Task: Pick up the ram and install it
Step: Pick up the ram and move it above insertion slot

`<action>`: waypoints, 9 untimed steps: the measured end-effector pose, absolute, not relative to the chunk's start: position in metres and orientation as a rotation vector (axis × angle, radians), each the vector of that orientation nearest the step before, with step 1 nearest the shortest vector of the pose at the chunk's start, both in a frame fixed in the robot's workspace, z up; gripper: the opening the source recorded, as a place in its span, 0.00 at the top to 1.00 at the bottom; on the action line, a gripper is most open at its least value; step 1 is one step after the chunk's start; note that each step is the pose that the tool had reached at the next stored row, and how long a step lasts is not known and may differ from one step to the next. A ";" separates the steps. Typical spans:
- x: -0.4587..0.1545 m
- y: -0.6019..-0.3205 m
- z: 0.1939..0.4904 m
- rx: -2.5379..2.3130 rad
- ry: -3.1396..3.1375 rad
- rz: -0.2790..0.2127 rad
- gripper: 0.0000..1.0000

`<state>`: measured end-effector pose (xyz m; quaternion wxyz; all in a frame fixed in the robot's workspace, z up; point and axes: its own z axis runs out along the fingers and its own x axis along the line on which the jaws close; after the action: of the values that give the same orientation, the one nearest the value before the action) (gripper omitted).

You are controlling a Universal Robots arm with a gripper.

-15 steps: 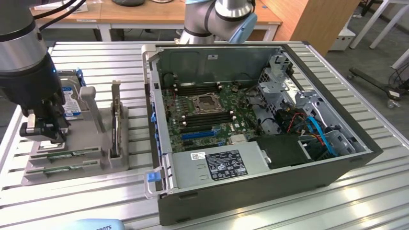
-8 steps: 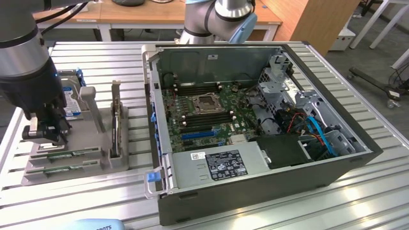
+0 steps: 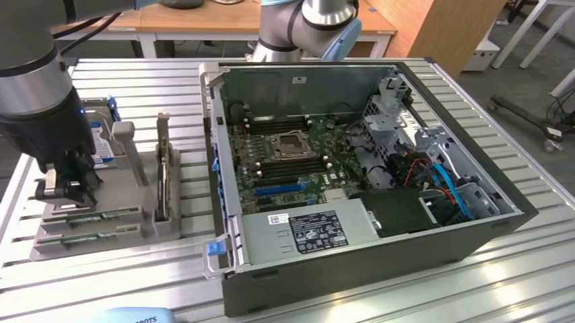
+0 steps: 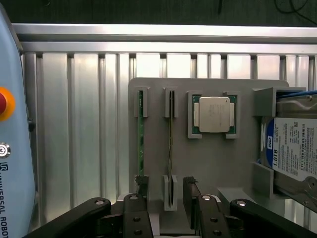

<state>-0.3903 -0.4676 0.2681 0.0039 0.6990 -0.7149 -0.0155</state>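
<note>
Ram [image 3: 90,218], a thin green stick, lies on its edge in a slot of the grey holder [image 3: 134,235], at about eight o'clock in the exterior view. A second stick [image 3: 85,237] lies in the next slot, just beside it toward six o'clock. The gripper [image 3: 67,195] hangs over the holder at nine o'clock, close above the sticks, with nothing in it. A dark upright card [image 3: 161,168] stands in the holder toward the gripper's three o'clock, and a hard drive [image 3: 101,138] sits at the holder's twelve o'clock end. The open computer case [image 3: 467,235] fills the exterior view's right, with its motherboard [image 3: 269,171] exposed and the empty processor socket [image 3: 292,145] near the centre. In the wrist view the ram [image 4: 170,134] runs edge-on between two grey clips. The second stick [image 4: 140,144] lies parallel to it and shows clearly green. The silver processor chip [image 4: 214,114] sits in its own recess just beyond, and the hard drive [image 4: 294,148] lies past that. The gripper [image 4: 166,198] stands with its jaws partly open. Its black fingers [image 4: 194,198] straddle the near end of the ram's slot and touch neither stick.
</note>
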 end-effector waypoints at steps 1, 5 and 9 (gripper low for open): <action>-0.390 -0.468 0.267 2.191 -2.241 -0.049 0.59; -0.390 -0.468 0.263 2.191 -2.241 -0.049 0.59; -0.390 -0.468 0.259 2.191 -2.240 -0.049 0.59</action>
<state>-0.3903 -0.4676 0.2592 0.0039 0.6990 -0.7149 -0.0156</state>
